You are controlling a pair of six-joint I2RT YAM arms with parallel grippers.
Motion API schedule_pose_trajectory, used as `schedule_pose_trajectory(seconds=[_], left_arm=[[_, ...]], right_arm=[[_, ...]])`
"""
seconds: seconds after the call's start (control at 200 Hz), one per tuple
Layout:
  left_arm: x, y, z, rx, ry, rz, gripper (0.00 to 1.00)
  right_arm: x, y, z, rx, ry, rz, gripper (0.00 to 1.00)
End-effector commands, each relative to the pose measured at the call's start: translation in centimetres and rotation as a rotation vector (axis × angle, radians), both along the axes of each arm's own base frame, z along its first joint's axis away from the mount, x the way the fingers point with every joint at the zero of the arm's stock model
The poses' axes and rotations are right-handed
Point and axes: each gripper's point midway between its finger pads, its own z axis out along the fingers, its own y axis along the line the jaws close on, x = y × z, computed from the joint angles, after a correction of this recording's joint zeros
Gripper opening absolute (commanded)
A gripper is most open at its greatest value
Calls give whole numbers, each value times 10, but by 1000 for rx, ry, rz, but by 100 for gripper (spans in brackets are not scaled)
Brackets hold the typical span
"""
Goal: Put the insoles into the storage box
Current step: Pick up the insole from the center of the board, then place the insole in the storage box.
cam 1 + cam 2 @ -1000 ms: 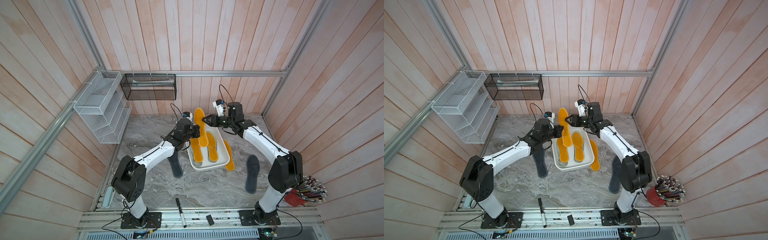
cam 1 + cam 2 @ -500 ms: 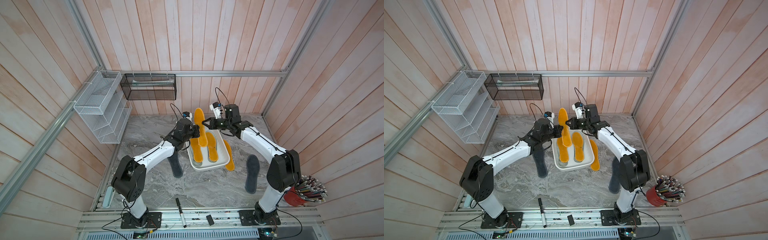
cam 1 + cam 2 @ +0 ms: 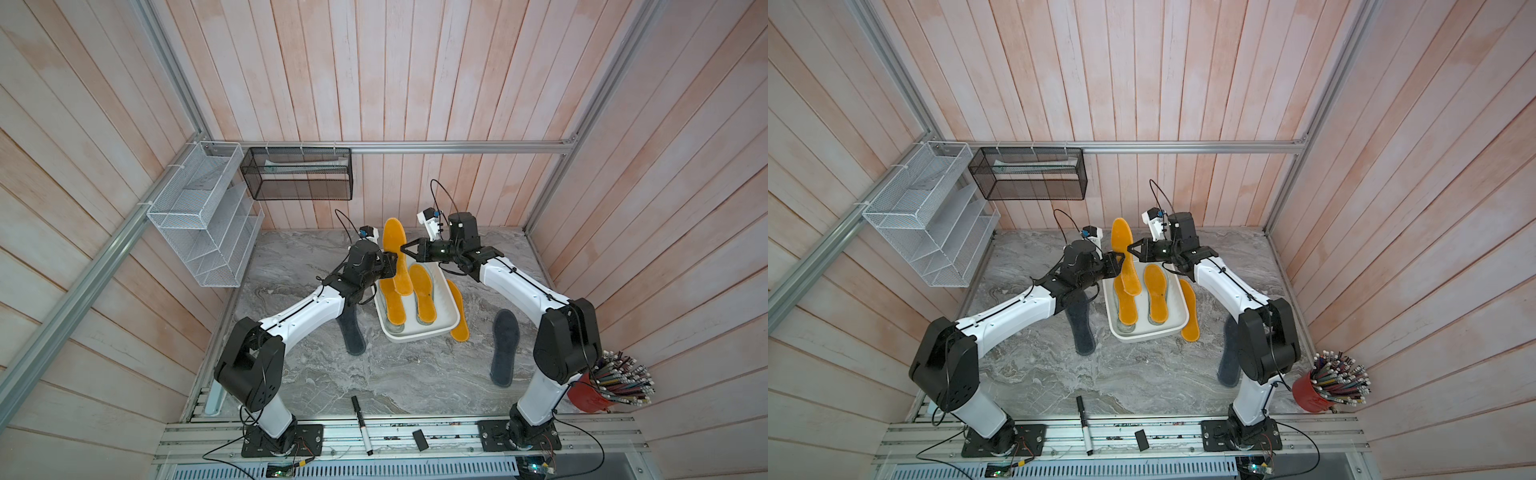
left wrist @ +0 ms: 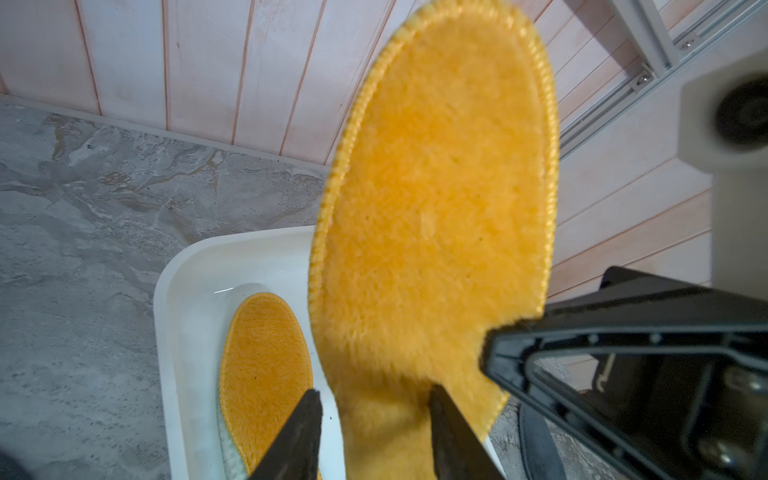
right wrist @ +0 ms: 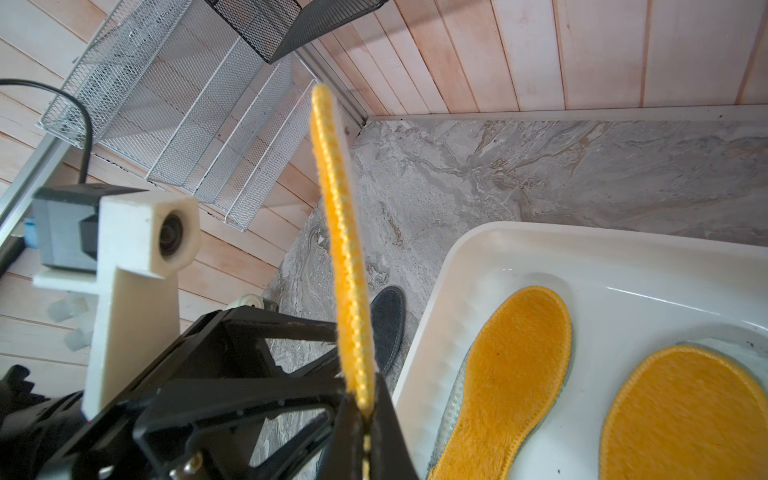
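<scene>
Pinched edge-on by the right end effector (image 3: 403, 248), with the left end effector (image 4: 374, 392) spread beside it, the upright yellow insole (image 3: 393, 237) is best being lowered flat into the storage box (image 5: 582, 241) just below them.

From here I lose the heel of the upright yellow insole (image 4: 432, 232) past the left wrist picture's edge. The left arm (image 3: 307, 311) covers part of one dark grey insole (image 3: 353, 338). The right arm (image 3: 1266, 340) hides part of the other dark grey insole (image 3: 1227, 365). A pale insole (image 5: 451, 407) shows only an edge beneath a flat yellow insole (image 5: 507, 374).
</scene>
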Motion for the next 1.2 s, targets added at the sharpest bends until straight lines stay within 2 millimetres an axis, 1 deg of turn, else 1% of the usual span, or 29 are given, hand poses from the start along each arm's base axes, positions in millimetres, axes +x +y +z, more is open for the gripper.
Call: schedule_pose_trajectory(seconds=[0.0,0.07,0.12,0.205,0.31,0.455,0.625,0.855,1.055,1.195], left_arm=[[0,21,16,-7,-35,82,59],[0,34,18,13,-37,136,75],[-2,43,20,23,-43,166,81],[-5,60,20,33,-46,215,89],[-7,81,19,17,-39,277,94],[-12,103,16,3,-26,333,97],[-16,115,14,11,-18,362,98],[-18,113,8,4,3,350,99],[-18,115,5,5,6,356,100],[-16,115,4,0,9,355,100]], right_arm=[[-5,3,-8,47,43,29,0],[-5,-1,-11,78,67,27,0],[-6,-2,-12,106,87,29,0],[-8,-3,-17,145,137,38,0],[-11,-1,-30,175,214,50,0],[-13,3,-46,190,298,52,0],[-14,8,-69,179,417,64,0],[-15,9,-94,155,508,58,0],[-13,10,-109,130,536,47,0],[-7,11,-115,119,530,41,0]])
